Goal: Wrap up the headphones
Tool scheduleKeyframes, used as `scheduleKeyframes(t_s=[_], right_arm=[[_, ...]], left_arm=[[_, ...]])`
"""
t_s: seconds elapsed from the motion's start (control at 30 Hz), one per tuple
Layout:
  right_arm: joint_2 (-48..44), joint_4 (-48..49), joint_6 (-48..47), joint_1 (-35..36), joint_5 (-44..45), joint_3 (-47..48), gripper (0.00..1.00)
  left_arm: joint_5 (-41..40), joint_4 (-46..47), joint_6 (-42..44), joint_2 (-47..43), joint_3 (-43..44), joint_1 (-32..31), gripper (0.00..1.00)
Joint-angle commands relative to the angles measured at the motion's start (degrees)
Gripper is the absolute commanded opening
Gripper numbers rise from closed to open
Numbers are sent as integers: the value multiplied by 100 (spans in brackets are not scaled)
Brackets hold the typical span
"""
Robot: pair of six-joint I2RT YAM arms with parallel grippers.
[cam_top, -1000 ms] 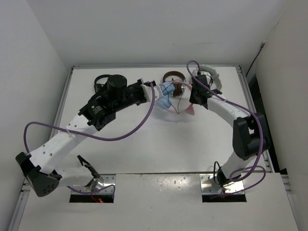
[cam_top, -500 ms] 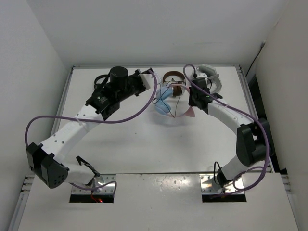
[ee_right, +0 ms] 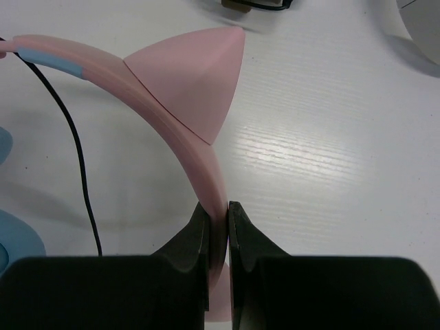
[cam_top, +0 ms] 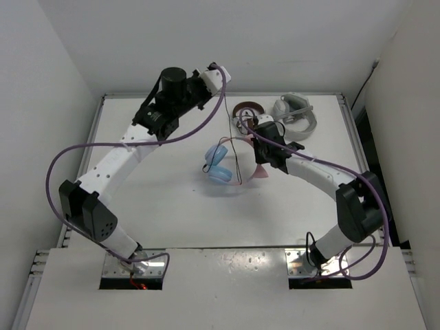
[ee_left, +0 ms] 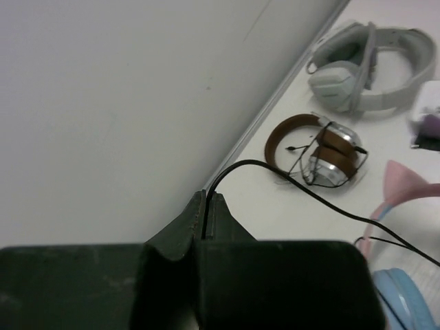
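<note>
The headphones are held up above mid-table, with light blue ear cups (cam_top: 218,169) and a pink headband (cam_top: 262,172). My right gripper (cam_top: 267,159) is shut on the pink headband (ee_right: 206,172) just below one cat ear (ee_right: 192,82); a blue cup edge (ee_right: 12,254) shows at the left. My left gripper (cam_top: 214,73) is raised high near the back wall and shut on the thin dark cable (ee_left: 289,180). The cable runs down from the left gripper (ee_left: 206,199) to the headphones, past the cat ear (ee_left: 404,191) and the blue cup (ee_left: 407,302), and hangs beside the band (ee_right: 74,158).
A brown-and-silver pair (cam_top: 246,112) lies at the back centre and also shows in the left wrist view (ee_left: 323,148). A white-grey pair (cam_top: 297,115) lies at the back right, seen too in the left wrist view (ee_left: 364,69). White walls enclose the table.
My left gripper has moved back toward the wall, drawing the cable with it. My right gripper has moved the headphones nearer and to the left, away from the brown pair.
</note>
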Motion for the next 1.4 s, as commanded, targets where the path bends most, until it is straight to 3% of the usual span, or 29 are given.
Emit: scheduleKeyframes(t_s=[0.0, 0.23, 0.6, 0.93, 1.37], right_arm=[[-403, 279, 25, 71, -216, 154, 0], [-526, -30, -28, 282, -489, 339, 0], [-527, -205, -133, 397, -788, 392, 0], [-746, -574, -133, 169, -1025, 454, 0], [-799, -680, -10, -253, -1535, 454, 0]], left_arm=[[-123, 268, -307, 284, 313, 349, 0], [-123, 216, -588, 944, 655, 902, 0], [122, 24, -746, 1656, 823, 1167, 0], [781, -101, -1211, 1920, -11, 1219, 0], [1467, -487, -1722, 2570, -390, 1219, 0]])
